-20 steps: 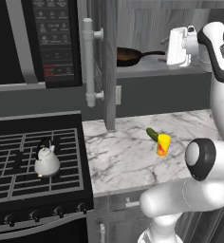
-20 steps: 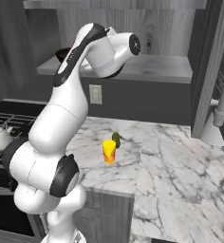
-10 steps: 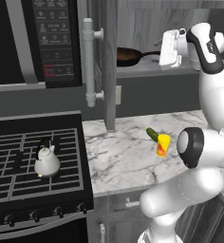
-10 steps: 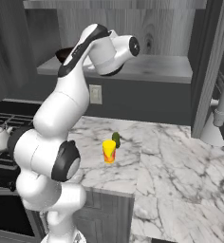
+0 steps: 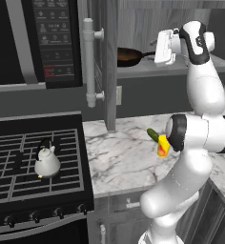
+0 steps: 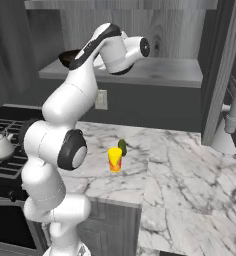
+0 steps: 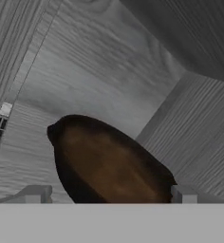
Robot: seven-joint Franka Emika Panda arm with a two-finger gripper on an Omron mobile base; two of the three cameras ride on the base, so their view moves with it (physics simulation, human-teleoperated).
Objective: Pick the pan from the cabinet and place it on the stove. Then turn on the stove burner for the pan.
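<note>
While we look over the arm from the left, we see the pan (image 5: pixel 129 55) sitting on the open shelf of the cabinet (image 5: pixel 181 19), up high and far from us, with its thin black handle pointing right. Our gripper (image 5: pixel 158 47) is up at that shelf too, just to the right of the pan and close to the end of the handle, but we cannot tell from this side if it touches. From the hand view the round brown pan (image 7: pixel 111 166) lies right in front of us on the grey wood, and our two fingertips (image 7: pixel 32 194) stand far apart on either side of it, so the jaws are spread wide and hold nothing. From the right side we see the dark pan (image 6: pixel 70 57) peeking out behind the arm on the same shelf. Down low on the left is the stove (image 5: pixel 19 157) with its black grates, and a small white kettle (image 5: pixel 46 162) stands on it. Near the front of the stove is a row of dark knobs (image 5: pixel 35 217). On the marble counter (image 5: pixel 119 157) to the right of the stove stands a yellow cup with a small green cucumber behind it. A black microwave (image 5: pixel 33 43) hangs above the stove.
</note>
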